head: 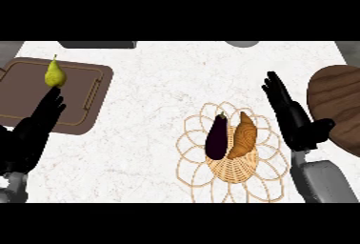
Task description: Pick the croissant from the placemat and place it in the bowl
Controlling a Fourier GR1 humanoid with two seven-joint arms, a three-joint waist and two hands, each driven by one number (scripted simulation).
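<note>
The croissant lies on the woven placemat, beside an eggplant at its left. The right hand hovers just right of the mat, fingers straight and holding nothing. The left hand is open too, over a brown tray carrying a pear. A dark wooden bowl sits at the right edge

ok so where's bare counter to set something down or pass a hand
The widest bare patch of the counter runs down the middle, between the brown tray holding the pear and the woven placemat. It is crowded on the right: eggplant and croissant fill the placemat, with the right hand and wooden bowl close beside it.
</note>
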